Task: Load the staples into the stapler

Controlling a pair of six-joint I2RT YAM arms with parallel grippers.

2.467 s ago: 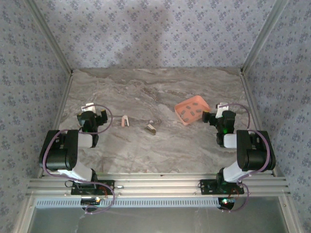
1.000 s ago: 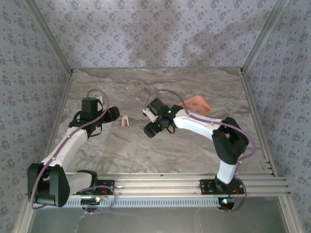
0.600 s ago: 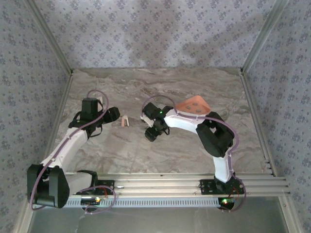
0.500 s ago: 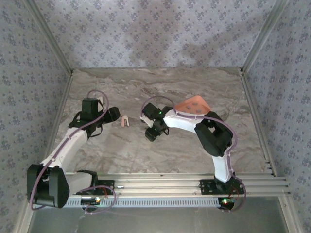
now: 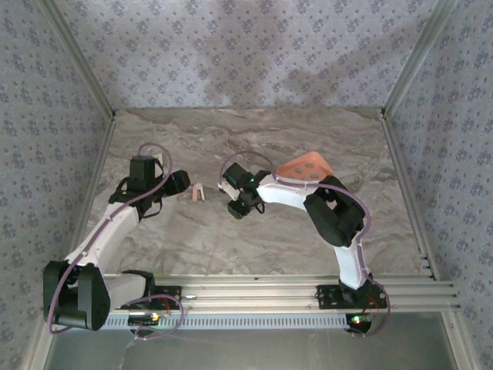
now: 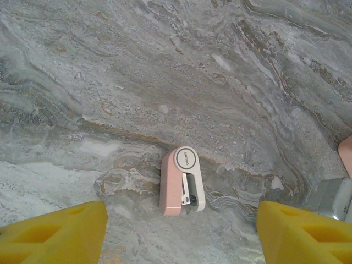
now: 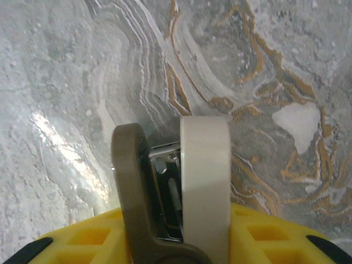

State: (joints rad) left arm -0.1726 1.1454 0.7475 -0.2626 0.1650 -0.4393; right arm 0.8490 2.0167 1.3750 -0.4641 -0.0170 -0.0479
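Brown stapler [image 7: 203,181] squeezed between right gripper [image 7: 173,228] fingers. Pink stapler [image 6: 182,181] at 12 o'clock from left gripper [image 6: 181,226], fingers wide apart.

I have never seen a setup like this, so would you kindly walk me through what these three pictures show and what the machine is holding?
These are two robot arms bolted at the near edge of a marble-patterned table, each ending in a two-finger gripper. The wide picture comes from a fixed camera above and behind them. The other two come from cameras on the wrists, so the yellow shapes at the bottom are each gripper's own fingers. The left gripper hangs open above a small pink and white stapler lying on the table. The right gripper is closed on a brown and cream stapler. Beyond the right arm sits a salmon-pink tray; its contents are too small to make out.
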